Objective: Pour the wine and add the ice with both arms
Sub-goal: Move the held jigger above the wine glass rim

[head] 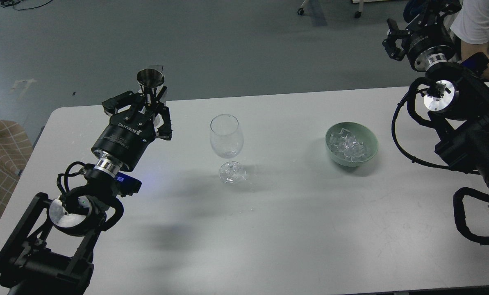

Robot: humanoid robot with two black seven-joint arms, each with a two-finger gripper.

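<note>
A clear stemmed wine glass (226,139) stands upright in the middle of the white table (269,229). It looks empty. A pale green bowl (369,149) to its right holds several clear ice cubes (348,144). My left gripper (152,102) is shut on a small steel double-cone measuring cup (147,78), held upright to the left of the glass, near the table's far edge. My right gripper (393,41) is open and empty, raised high beyond the table's far right corner.
A person in a white shirt (476,24) sits behind my right arm at the far right. A beige checked seat (0,147) stands beside the table's left edge. Grey floor lies beyond the far edge.
</note>
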